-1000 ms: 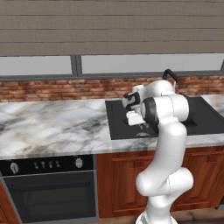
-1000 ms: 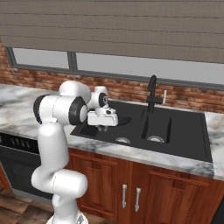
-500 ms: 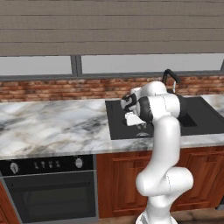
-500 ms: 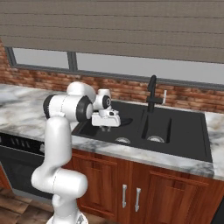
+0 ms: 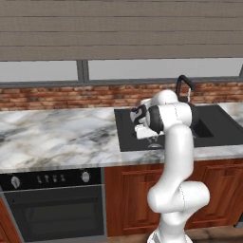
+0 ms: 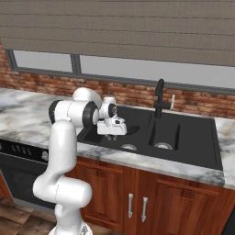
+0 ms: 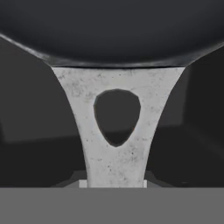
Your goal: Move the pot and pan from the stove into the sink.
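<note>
My gripper (image 6: 120, 130) is shut on the pale grey handle (image 7: 109, 162) of the pan. The handle has a teardrop hole and runs up to the dark round pan body (image 7: 112, 30). I hold the pan (image 6: 131, 130) low over the left part of the dark sink (image 6: 193, 137), close to its surface. From the left base view the hand (image 5: 142, 131) sits over the sink's (image 5: 213, 118) left side. Behind the basin rises the black gooseneck faucet (image 6: 159, 96). The pot and the stove are out of view.
Marble counter (image 5: 57, 137) stretches left of the sink, with a black-fronted oven (image 5: 52, 209) and its knobs below. A brick backsplash (image 6: 193, 103) and a window run behind. Wooden cabinets (image 6: 151, 202) stand under the sink.
The hand with the pan has sunk a little lower over the sink's left part, and the elbow has folded in closer. The grip is unchanged.
</note>
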